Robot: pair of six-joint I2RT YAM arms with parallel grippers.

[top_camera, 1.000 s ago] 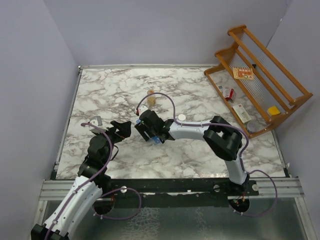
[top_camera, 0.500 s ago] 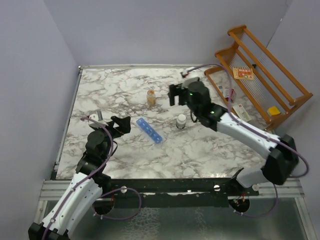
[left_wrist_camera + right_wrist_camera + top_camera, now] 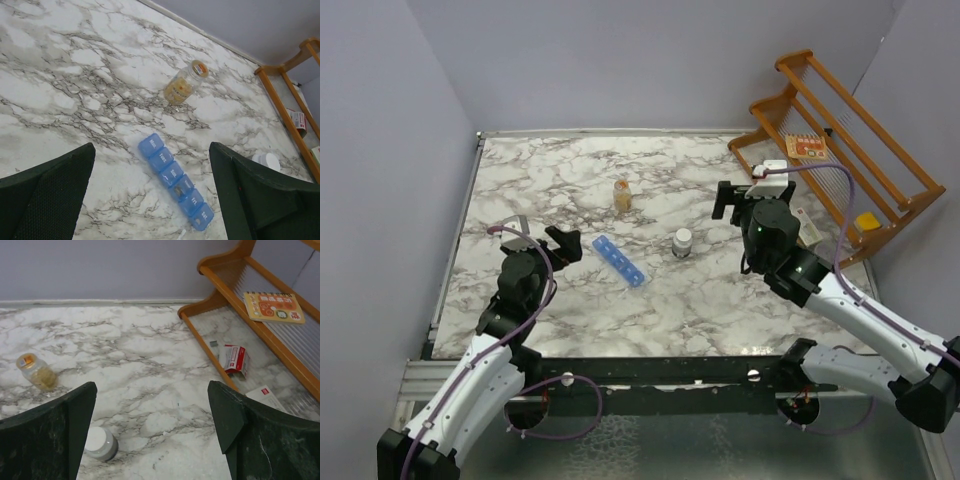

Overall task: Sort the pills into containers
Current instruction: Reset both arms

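While the left wrist view shows the containers [image 3: 176, 181] lying flat on the marble table [image 3: 60, 75] below the amber bottle [image 3: 182, 86], the right wrist view shows instead the wooden rack [image 3: 225, 305] and white-capped bottle [image 3: 101, 442]. Left gripper [image 3: 566, 245]: wide, empty, near the strip. Right gripper [image 3: 738, 195]: wide, empty, touching nothing.

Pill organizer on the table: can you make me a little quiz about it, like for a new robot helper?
1. True or false: the left gripper and right gripper are both open and empty.
2. Which day is printed on the blue pill organizer's end nearest the amber bottle?
3. What stands nearest its Sat end? A amber bottle, B white-capped bottle, C wooden rack.
Key: 1 true; 2 Mon; 3 B.
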